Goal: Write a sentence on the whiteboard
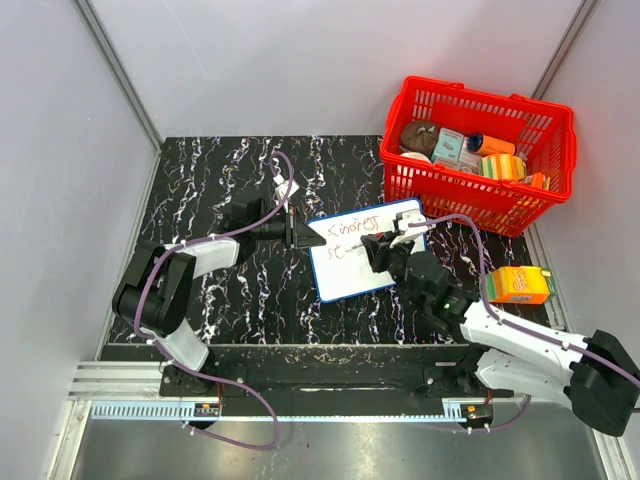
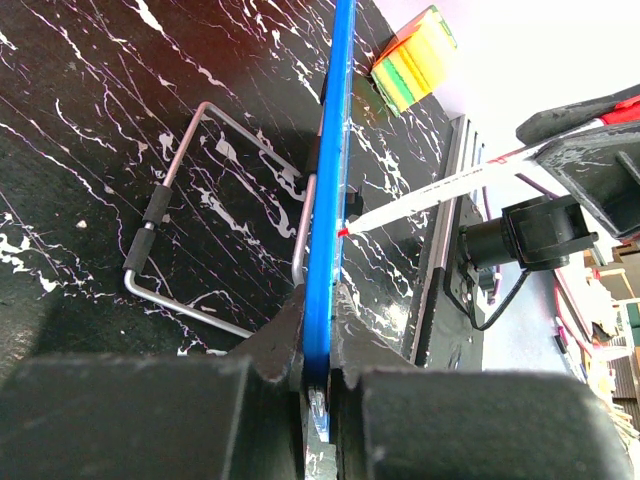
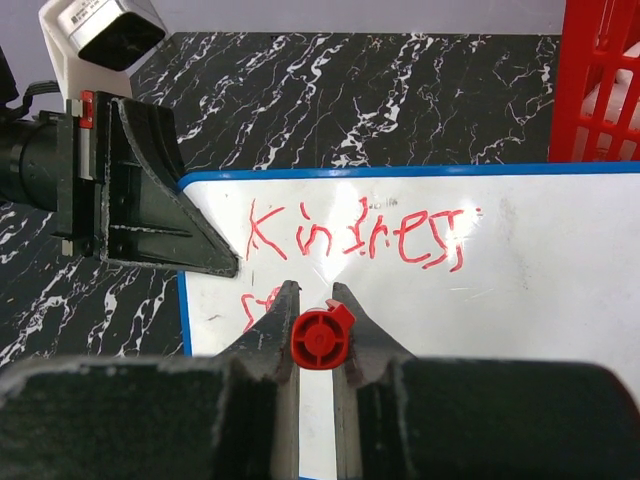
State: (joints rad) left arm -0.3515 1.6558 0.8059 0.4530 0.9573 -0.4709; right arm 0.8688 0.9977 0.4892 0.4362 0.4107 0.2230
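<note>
Left tool (image 1: 297, 231): clenched on the whiteboard (image 1: 365, 265). Its two fingers pinch the thin blue frame between them, and the wrist view looks straight along that edge.
Right tool (image 3: 316, 300): grasping a red marker (image 3: 320, 338). The barrel is squeezed between both fingers and the capped end faces back at the wrist camera.
Marker tip: seen from the left tool's side, the white barrel slants down from the right tool and its red tip touches the board face, a little way ahead of the left tool's fingers.
Whiteboard position: it stands tilted up between the two tools, with the left tool at its left edge and the right tool over its middle.
Sentence (image 3: 360, 232): a red first line, roughly "Kindness", runs across the board just ahead of the right tool's fingertips. A second line has only a couple of red strokes, just left of those fingertips.
Wire stand (image 2: 180, 230): bent metal wire with black sleeves, on the table just to the left of the left tool's fingers, one end reaching the blue frame.
Red basket (image 1: 480, 205): beyond the right tool, just past the board's far right corner, holding assorted packets.
Orange carton (image 1: 520, 285): on the table to the right of the right tool, apart from the board.
</note>
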